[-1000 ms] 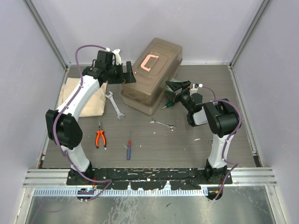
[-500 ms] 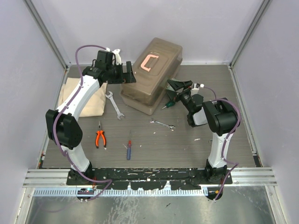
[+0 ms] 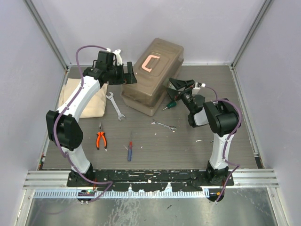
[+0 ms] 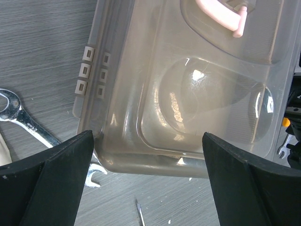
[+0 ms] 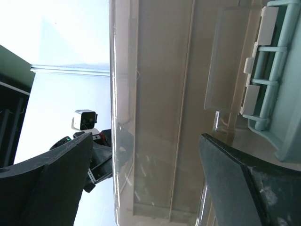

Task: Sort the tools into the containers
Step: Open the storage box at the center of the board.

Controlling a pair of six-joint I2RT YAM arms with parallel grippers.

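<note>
Facing a closed brown translucent toolbox (image 3: 153, 77) at the back middle of the desk (image 3: 202, 141), two robot arms flank it. The left jaws stand wide apart at the box's left end, touching nothing. The right jaws are also apart, just beside its pale green latch (image 5: 270, 84). The salmon-pink handle (image 3: 150, 62) lies flat on the lid.

The tools lie loose on the desk in front. A silver wrench (image 3: 115, 106) is by the box's left corner, beside a tan cloth (image 3: 94, 101). A second wrench (image 3: 163, 125) sits nearer the middle, with orange-handled pliers (image 3: 100, 139) and a blue-red screwdriver (image 3: 130, 149) closer to the arms. A green-handled screwdriver (image 3: 168, 105) is at the box's right corner.

The box looks light, stiff and smooth, so likely slippery; the latch is the place to work it open. The wrenches are thin, hard steel lying flat, best pinched across the shank. The pliers and screwdrivers offer thicker handles, though the screwdrivers may roll.
</note>
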